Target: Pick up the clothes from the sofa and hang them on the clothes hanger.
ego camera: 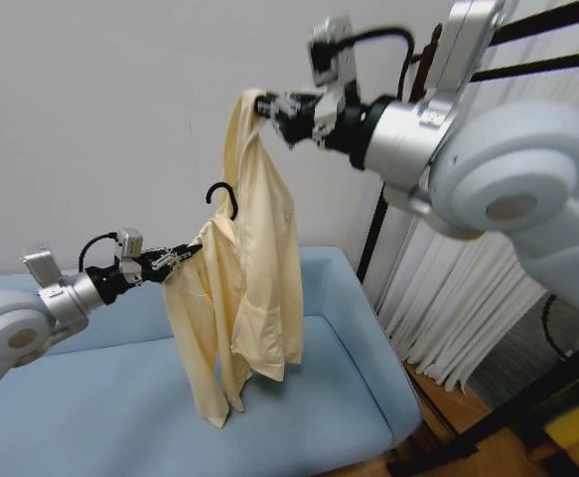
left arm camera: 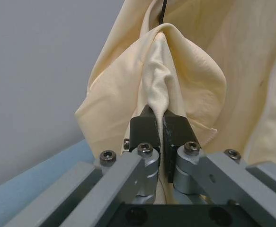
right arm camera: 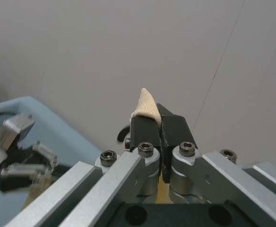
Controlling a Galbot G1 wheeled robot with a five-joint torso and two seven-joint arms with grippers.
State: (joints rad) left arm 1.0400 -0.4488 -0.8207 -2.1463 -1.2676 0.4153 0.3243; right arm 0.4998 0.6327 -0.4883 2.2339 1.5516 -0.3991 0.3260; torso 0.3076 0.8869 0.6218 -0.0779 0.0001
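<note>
Blue sofa [ego camera: 120, 397] below, your yellow shirt [ego camera: 264, 248] hangs mid-frame: right end effector [ego camera: 266, 103] clamps its top edge, left end effector [ego camera: 182, 255] pinches a fold by the hanger [ego camera: 232, 204]. Thin grips could slip.

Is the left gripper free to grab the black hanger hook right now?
Probably not: the left gripper is shut on the yellow shirt, though the hanger hook sits close above it, unobstructed.

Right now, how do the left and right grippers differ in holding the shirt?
The right gripper holds the shirt by its top, high up; the left gripper holds a fold lower, near the hanger hook. Right pinches a tip, left a bunched fold. Both are shut.
</note>
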